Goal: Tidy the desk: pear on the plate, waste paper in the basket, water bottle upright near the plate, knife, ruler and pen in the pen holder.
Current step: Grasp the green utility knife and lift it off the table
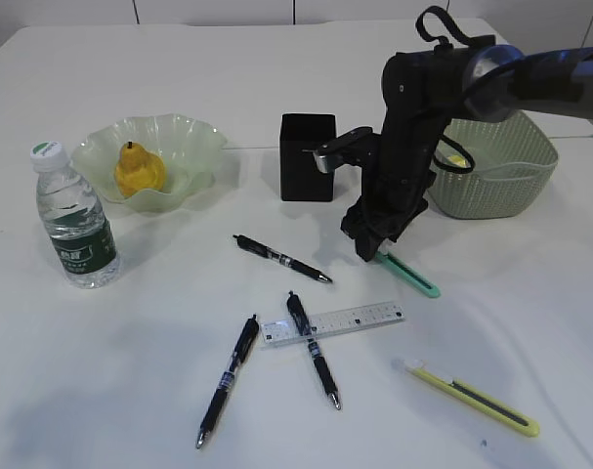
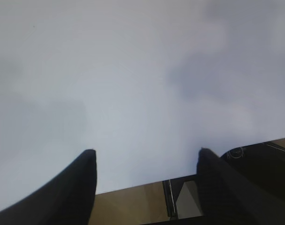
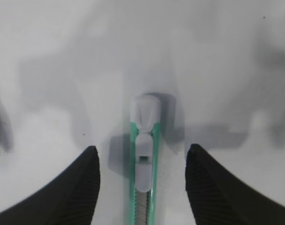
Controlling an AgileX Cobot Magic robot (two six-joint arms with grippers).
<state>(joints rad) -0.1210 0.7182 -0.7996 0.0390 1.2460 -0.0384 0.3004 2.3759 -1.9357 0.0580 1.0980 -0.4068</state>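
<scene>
Beside the holder (image 1: 307,156), pear (image 1: 139,171) plated and bottle (image 1: 74,220) upright, my right gripper (image 3: 141,161) straddles the green knife (image 3: 143,176), fingers wide; pens, ruler (image 1: 332,323) remain.

A pale wall (image 1: 218,10) divided by thin dark vertical seams rises behind the far edge of the white tabletop. In the left wrist view, a strip of light brown wooden floor (image 2: 128,206) shows past the near edge. Soft, diffuse shadows fall throughout.

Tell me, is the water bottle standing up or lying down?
Standing up. The water bottle rests on its base on the desk, white cap on top, beside the plate.
</scene>
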